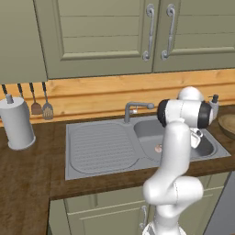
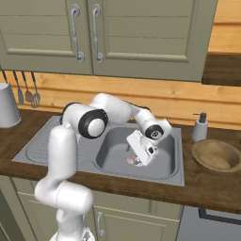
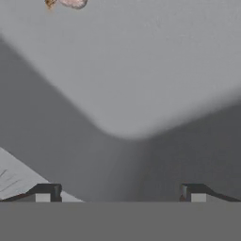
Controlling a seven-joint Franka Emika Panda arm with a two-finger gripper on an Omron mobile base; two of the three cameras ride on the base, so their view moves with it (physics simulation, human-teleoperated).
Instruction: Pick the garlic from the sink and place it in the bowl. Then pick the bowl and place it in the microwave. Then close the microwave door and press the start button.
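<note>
The garlic lies on the floor of the grey sink, a small pinkish bulb also seen at the basin's near side. My gripper is still above the basin, some way off from the garlic, tilted, with its jaws wide apart and nothing between them. In the hand view the garlic sits at the very top edge, well ahead of the open gripper. The wooden bowl stands on the counter to the right of the sink. The microwave and its door are out of view.
A soap dispenser stands behind the bowl. The curved faucet rises at the back of the sink, with the ribbed draining board to its left. A grey canister and hanging utensils are at the far left.
</note>
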